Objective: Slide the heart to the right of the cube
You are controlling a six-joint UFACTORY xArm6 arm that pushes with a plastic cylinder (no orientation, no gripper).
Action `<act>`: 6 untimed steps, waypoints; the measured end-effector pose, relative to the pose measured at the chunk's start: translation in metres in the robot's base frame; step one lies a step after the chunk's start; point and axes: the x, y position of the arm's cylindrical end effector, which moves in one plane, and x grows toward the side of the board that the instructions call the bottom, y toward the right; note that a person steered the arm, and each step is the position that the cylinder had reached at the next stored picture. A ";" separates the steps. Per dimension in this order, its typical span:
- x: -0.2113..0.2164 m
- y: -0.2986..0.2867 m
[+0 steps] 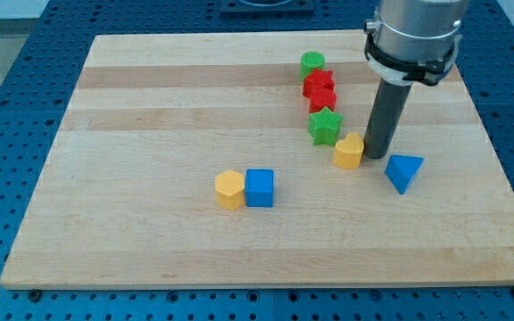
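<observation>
We are looking down at a pale wooden counter [150, 107] sitting on a blue perforated base [7, 134]. Our arm carries no jaws, only a dark rod, so nothing is being held. My tip [377, 157] is resting on the counter just at the view's right of the yellow heart [349, 151], touching it or nearly so; we cannot tell which. The blue triangular block [403, 170] is lying just to the view's right of my tip. The blue cube [260, 188] is sitting toward the view's lower centre, with a yellow hexagonal block [229, 190] touching its left side. The heart is lying well apart from the cube, up and to the view's right. Above the heart, a green star [325, 125], two red blocks [320, 91] and a green cylinder [312, 63] are forming a column.
</observation>
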 end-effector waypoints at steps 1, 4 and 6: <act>0.000 -0.006; 0.024 -0.082; 0.012 -0.085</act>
